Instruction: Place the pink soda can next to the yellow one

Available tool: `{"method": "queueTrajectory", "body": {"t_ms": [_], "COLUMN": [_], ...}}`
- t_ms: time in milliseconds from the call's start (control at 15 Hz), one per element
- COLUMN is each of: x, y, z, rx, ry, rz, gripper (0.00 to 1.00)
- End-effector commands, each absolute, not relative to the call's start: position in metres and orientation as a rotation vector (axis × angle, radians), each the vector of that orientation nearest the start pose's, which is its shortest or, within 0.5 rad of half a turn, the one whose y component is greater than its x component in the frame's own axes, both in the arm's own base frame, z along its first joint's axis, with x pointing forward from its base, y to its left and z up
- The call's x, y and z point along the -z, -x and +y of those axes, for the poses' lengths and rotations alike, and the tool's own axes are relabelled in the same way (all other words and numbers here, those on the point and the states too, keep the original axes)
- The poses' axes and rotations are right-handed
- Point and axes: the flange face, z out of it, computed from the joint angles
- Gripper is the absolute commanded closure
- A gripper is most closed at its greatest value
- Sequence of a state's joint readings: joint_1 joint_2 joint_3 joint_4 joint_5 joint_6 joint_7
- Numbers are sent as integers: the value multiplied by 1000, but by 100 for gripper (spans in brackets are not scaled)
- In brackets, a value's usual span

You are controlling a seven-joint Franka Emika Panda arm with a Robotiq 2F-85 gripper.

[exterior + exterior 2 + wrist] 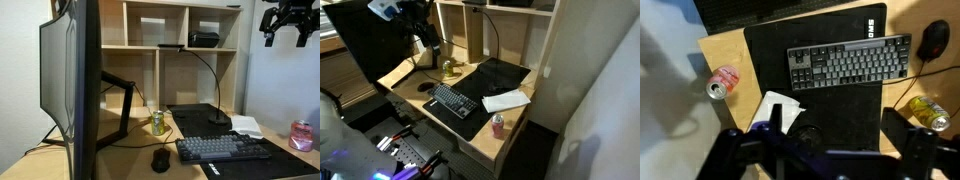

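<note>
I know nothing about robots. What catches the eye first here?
A big dark monitor dominates the desk, a keyboard on a black mat beside it. A pink can stands at the desk's edge, apart from a yellow can by the monitor; the gripper hangs open high above.

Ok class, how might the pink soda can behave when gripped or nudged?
The pink soda can stands upright and narrow, so a nudge may tip it; its round body would then likely roll. Being near the desk edge, it could fall off.
</note>
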State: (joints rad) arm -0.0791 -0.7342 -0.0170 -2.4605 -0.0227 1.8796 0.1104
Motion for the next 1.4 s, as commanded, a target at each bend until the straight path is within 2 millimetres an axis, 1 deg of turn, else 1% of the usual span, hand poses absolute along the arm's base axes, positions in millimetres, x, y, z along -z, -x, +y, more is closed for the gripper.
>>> {"method": "queueTrajectory", "body": {"t_ms": [0,67,133,200,267,333,400,600,667,733,800,867,933,1000,1067,1133,1333], "x": [-553,-549,-537,-522,-511,-497,-487,-457,-452,-461,-453,-449,-448,-449,-442,-424,-382], "y": [-343,-346,-355,-365,-371,-378,-381,-381,-380,-374,-372,-373,-374,-376,-379,-384,-383], "z": [-36,-37,-44,-60,-76,-100,-121,-203,-221,-189,-209,-220,-224,-223,-220,-225,-247], "rx": [240,270,254,237,264,250,260,222,204,227,211,197,192,195,198,172,70], "ry": [3126,3129,3137,3127,3119,3103,3091,3012,2979,3013,2989,2976,2972,2971,3001,2989,2822], "rz": [310,371,475,595,675,768,858,1142,1232,1096,1160,1194,1207,1212,1235,1337,1621], "gripper": [0,0,0,0,0,0,0,0,0,0,0,0,0,0,0,0,0]}}
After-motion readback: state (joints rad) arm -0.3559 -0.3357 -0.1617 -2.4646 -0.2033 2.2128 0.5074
